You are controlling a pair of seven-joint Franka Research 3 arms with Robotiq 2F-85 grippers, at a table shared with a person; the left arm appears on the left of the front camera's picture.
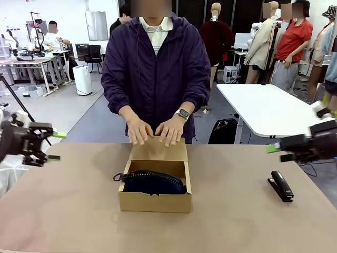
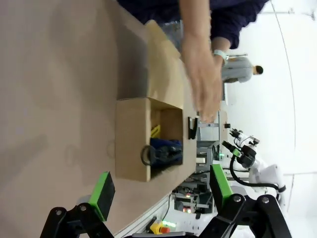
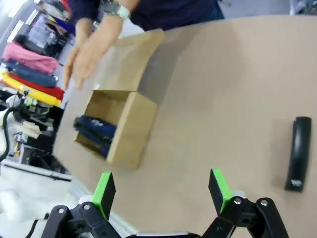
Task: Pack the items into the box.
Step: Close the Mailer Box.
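The brown cardboard box (image 1: 155, 202) stands mid-table with its flap lid (image 1: 159, 149) laid back toward the person, whose two hands hover above the flap. The navy-blue pouch (image 1: 154, 182) lies inside the box, its black loop hanging over the left wall. In the left wrist view a sliver of the yellow utility knife (image 2: 155, 130) shows beside the pouch (image 2: 166, 150) in the box (image 2: 132, 139). My left gripper (image 1: 55, 146) hovers open at the left table edge. My right gripper (image 1: 278, 153) hovers open at the right, above the table. Both are empty and well away from the box (image 3: 130, 135).
A black stapler (image 1: 280, 185) lies on the table at the right, below my right gripper. The person stands at the far edge behind the box. A white table (image 1: 268, 108) stands beyond on the right.
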